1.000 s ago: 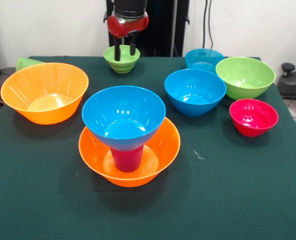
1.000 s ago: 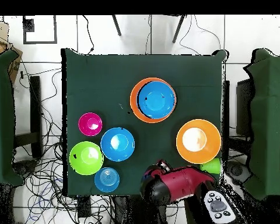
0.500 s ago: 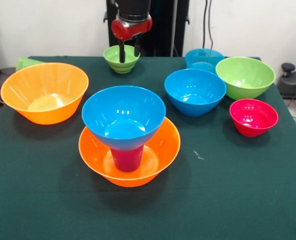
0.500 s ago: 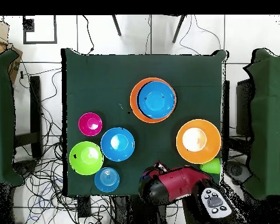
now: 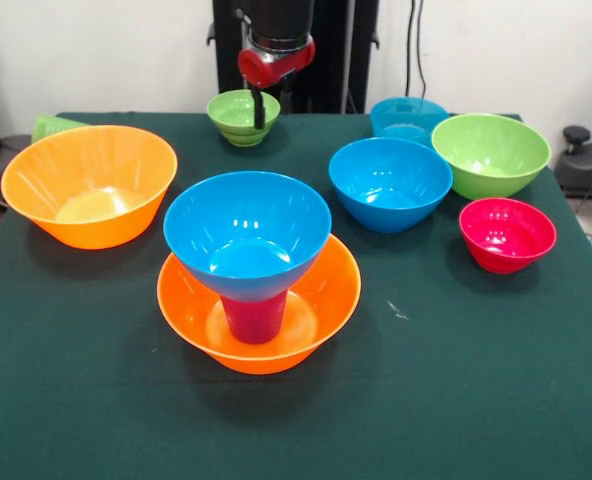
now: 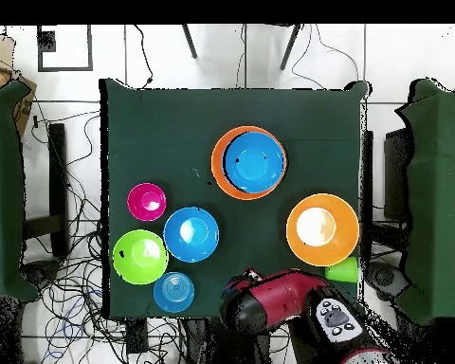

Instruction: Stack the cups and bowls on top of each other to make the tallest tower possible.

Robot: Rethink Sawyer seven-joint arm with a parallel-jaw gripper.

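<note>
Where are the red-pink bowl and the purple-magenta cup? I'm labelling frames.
red-pink bowl (image 5: 507, 234), front view, inner floor.
purple-magenta cup (image 5: 255, 317), front view, side wall under the blue bowl.

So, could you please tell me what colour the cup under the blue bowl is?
Purple-magenta cup, clearest in the front view.
</note>
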